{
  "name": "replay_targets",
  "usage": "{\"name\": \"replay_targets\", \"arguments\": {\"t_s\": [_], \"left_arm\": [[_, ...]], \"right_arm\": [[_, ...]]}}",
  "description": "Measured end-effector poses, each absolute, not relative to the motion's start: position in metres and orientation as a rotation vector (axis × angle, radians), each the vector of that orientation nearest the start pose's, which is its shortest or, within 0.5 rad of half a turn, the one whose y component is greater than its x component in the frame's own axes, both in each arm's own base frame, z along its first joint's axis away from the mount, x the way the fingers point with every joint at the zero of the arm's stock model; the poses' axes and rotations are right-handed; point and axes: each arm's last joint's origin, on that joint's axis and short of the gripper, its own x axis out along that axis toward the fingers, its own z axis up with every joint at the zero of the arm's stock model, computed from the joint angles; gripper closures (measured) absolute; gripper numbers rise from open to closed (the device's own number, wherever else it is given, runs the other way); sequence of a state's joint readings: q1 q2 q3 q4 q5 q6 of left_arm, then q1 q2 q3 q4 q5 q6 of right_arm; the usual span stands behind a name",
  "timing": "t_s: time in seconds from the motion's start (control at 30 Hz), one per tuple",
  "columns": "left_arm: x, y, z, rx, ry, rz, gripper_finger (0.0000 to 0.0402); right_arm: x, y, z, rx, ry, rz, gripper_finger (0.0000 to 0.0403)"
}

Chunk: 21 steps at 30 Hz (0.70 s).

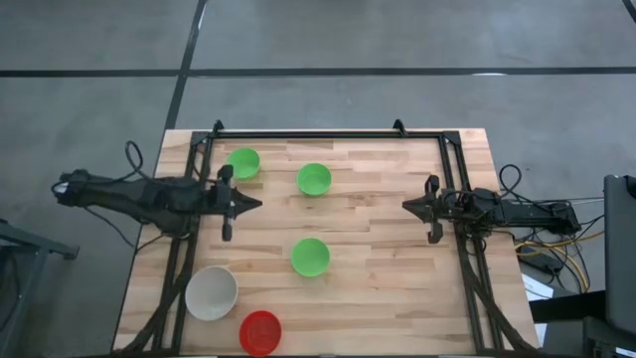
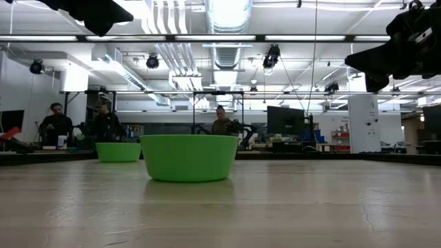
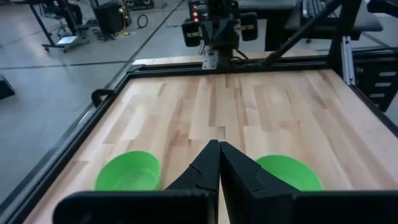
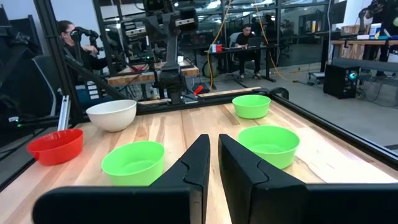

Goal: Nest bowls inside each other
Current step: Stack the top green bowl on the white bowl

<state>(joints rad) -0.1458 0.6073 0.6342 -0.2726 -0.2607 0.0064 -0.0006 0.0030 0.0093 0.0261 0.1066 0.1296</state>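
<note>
Five bowls stand upright on their bases on the wooden table. Three are green: one far left [image 1: 243, 162], one far of the middle [image 1: 314, 179], one at mid-table [image 1: 310, 257]. The white bowl [image 1: 212, 292] and the red bowl [image 1: 260, 332] stand apart near the front left. My left gripper [image 1: 256, 204] hovers shut at the left, pointing toward the table's right edge between two green bowls [image 3: 127, 172] [image 3: 289, 172], touching neither. My right gripper [image 1: 407, 206] waits shut at the right, level above the table.
A black metal frame [image 1: 328, 134] runs along the table's far and side edges. Bare wood lies between the two grippers at mid-table. People sit at desks in the room beyond the table [image 2: 58, 124].
</note>
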Motion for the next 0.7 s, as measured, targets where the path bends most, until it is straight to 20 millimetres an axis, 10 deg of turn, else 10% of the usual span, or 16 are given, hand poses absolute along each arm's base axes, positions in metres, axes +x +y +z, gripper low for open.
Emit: {"name": "replay_targets", "arguments": {"t_s": [0.7], "left_arm": [[0.126, 0.043, 0.287, -0.099, 0.352, 0.489, 0.039]], "right_arm": [[0.097, -0.003, 0.169, 0.131, -0.039, -0.105, 0.0369]]}}
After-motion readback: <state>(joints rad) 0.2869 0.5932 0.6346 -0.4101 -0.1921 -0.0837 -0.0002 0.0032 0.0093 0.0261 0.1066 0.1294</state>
